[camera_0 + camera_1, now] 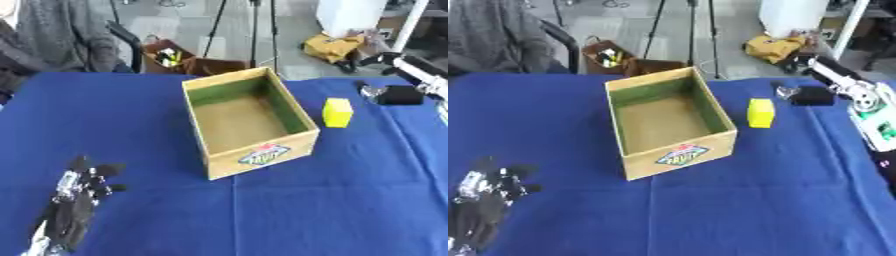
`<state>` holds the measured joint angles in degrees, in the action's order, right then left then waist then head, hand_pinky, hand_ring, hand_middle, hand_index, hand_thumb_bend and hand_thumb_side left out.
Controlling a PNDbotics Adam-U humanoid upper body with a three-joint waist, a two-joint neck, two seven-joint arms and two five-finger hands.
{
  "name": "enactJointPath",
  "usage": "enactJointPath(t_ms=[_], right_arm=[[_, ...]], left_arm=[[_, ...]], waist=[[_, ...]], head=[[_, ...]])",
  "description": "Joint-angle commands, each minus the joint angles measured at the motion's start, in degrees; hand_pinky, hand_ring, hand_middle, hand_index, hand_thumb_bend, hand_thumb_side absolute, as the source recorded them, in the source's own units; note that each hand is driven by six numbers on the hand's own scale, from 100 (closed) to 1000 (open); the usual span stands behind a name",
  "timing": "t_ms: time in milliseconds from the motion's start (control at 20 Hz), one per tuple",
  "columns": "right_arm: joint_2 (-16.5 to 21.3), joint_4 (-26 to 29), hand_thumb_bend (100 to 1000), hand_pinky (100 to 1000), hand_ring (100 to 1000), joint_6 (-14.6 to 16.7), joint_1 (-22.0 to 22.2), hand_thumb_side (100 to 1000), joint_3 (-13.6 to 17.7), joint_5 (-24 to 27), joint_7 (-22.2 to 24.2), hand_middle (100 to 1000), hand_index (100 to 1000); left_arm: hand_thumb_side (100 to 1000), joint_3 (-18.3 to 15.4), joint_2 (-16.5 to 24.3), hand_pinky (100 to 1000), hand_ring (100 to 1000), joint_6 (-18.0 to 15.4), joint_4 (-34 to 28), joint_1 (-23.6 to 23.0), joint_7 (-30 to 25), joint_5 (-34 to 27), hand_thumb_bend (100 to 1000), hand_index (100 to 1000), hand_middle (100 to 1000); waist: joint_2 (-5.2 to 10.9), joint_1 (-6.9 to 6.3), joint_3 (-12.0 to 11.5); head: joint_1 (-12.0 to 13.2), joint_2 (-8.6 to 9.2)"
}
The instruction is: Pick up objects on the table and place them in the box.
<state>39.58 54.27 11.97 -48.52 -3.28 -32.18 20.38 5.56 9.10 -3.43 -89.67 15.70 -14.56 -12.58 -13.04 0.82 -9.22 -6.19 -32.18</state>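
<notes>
1. Left hand [74,200] hovers at the near left corner of the counter [350,210], fingers up and relaxed, spread a little, holding nothing
2. Right hand [398,95] shows over the far right edge of the counter, dark and spread wide open, and nothing can be seen in it
3. The silver and white right arm [859,95] comes in along the right edge behind that hand
4. The yellow block [338,112] stands upright on the blue cloth, just beside the right wall of the box [262,157], apart from it by a narrow strip of blue
5. The block sits between the box and the right hand, clear of both
6. The box is open-topped, wooden with green inner walls and a label on its near side; it stands mid-counter, turned a little askew, nothing visible inside
7. Open blue counter runs wide across the near edge and along the left side
8. The strip between box and right edge is tighter, with block and hand in it
</notes>
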Motion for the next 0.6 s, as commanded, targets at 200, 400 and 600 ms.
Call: enactJointPath(t_ms=[200, 400, 600], right_arm=[[2.2, -1.8, 200, 913, 1000, 1.2, -1.5, 443, 1.8, -3.6, 2.3, 915, 904], [2.0, -3.2, 206, 917, 1000, 1.1, -1.3, 465, 2.1, -4.1, 2.5, 916, 904], [1.8, -3.9, 200, 915, 1000, 1.3, -1.3, 477, 2.1, -3.9, 2.4, 912, 900]], left_arm=[[1000, 0.7, 0.8, 733, 913, 0.0, -1.4, 1.1, -0.9, -0.1, 279, 653, 700], [1000, 0.7, 0.9, 733, 913, -0.1, -1.5, 1.4, -1.0, -0.1, 277, 653, 700], [1000, 0.8, 0.8, 734, 913, -0.1, -1.6, 1.5, -1.1, -0.2, 276, 653, 700]], waist=[[0.55, -0.08, -0.7], [0.15, -0.36, -1.4], [-0.09, -0.66, -1.8]], head=[[-1.4, 1.25], [-1.5, 1.64], [-1.5, 1.58]])
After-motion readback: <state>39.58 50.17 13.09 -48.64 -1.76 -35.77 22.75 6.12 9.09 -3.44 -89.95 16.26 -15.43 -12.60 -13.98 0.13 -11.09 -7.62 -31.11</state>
